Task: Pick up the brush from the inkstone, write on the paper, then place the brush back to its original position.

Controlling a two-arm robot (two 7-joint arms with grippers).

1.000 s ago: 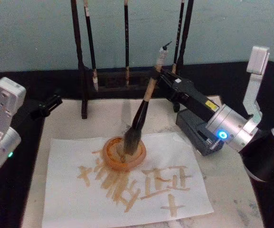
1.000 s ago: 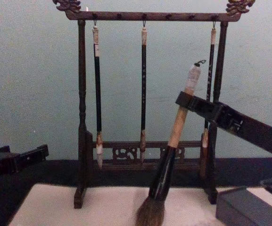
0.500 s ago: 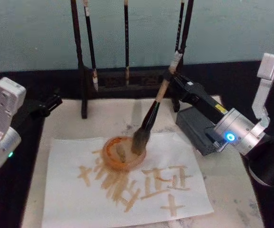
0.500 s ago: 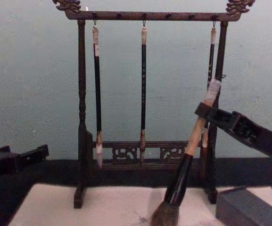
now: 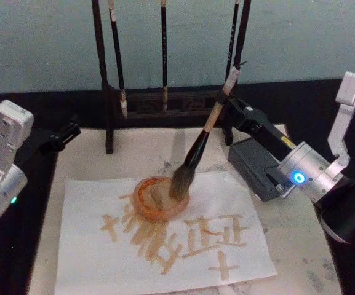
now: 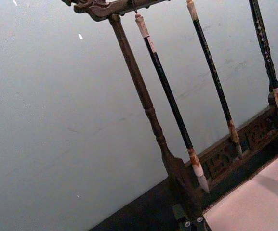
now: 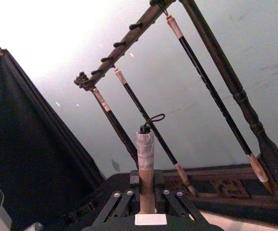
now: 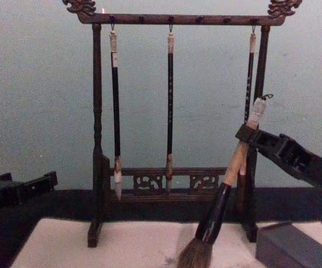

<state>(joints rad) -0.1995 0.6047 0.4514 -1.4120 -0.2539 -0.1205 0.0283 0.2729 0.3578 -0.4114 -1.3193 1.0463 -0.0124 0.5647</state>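
The right gripper (image 5: pixel 224 104) is pressed shut on the upper shaft of the brush (image 5: pixel 197 150), just below its wrapped end. The brush is held tilted, its bristles lowered into an orange dish (image 5: pixel 138 198) on the paper (image 5: pixel 85 258). The inkstone (image 5: pixel 246 157) is seen beside the paper, under the right arm. The left gripper (image 5: pixel 66 132) is parked at the table's left edge; its state cannot be told
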